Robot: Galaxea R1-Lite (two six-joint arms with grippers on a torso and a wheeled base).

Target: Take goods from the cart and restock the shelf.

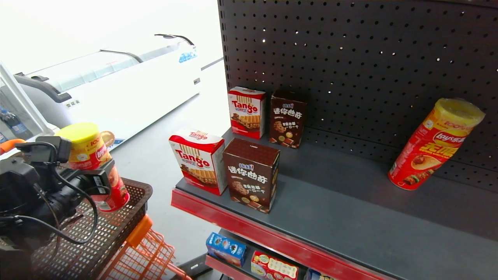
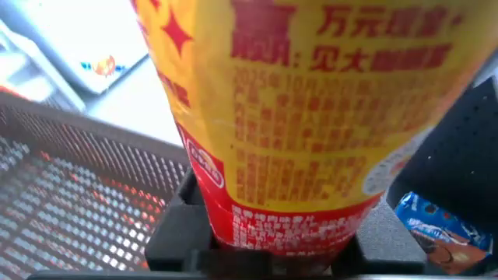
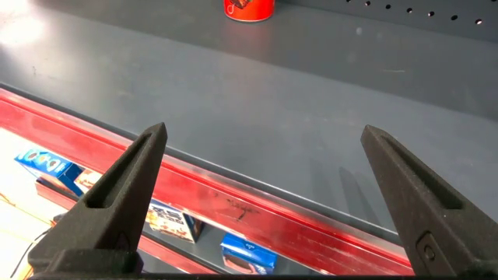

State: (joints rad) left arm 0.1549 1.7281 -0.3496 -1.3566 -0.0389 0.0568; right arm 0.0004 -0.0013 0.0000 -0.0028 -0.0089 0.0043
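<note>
Head view: at 8 o'clock the left jaws hold a can (image 1: 86, 147) above the cart (image 1: 134, 196), so this looks like the carry step.
Left wrist view: the jaws clamp the can low down.
Right wrist view: the right jaws hang wide and empty over the shelf (image 3: 311, 85).
Next, swing the can toward 3 o'clock and stand it upright.
</note>
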